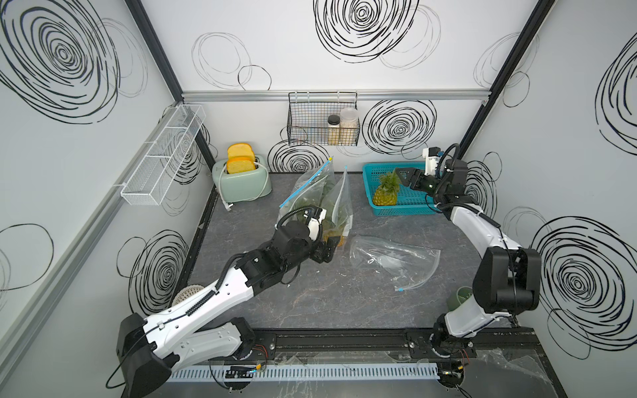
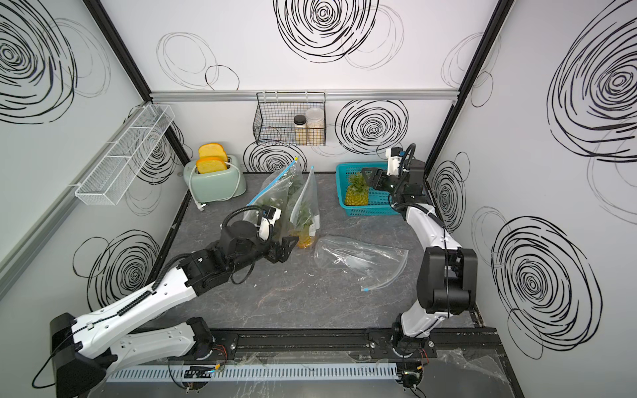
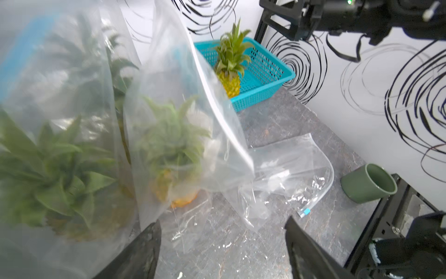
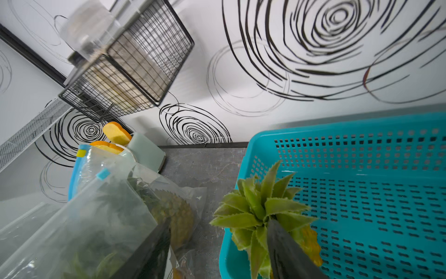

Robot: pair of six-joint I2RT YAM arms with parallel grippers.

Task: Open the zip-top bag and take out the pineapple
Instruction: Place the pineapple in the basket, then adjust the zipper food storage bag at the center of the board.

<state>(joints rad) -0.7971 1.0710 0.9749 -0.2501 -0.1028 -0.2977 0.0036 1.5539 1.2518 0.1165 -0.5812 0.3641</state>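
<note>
Two clear zip-top bags stand upright at the middle back of the table, one with a blue zip strip (image 1: 310,193) and one beside it (image 1: 341,206); each holds a pineapple (image 3: 173,154). My left gripper (image 1: 327,249) (image 3: 223,221) is open well above the table beside them, with nothing between its fingers. Another pineapple (image 1: 386,194) (image 4: 260,210) stands bare in the teal basket (image 1: 413,203). My right gripper (image 1: 401,175) (image 4: 218,223) is open just above its green crown, one finger over the leaves, gripping nothing.
An empty clear bag (image 1: 393,258) lies flat right of the standing bags. A mint toaster (image 1: 241,182) with bread sits back left. A black wire basket (image 1: 322,124) with jars hangs on the back wall. A green cup (image 1: 460,298) stands by the right arm.
</note>
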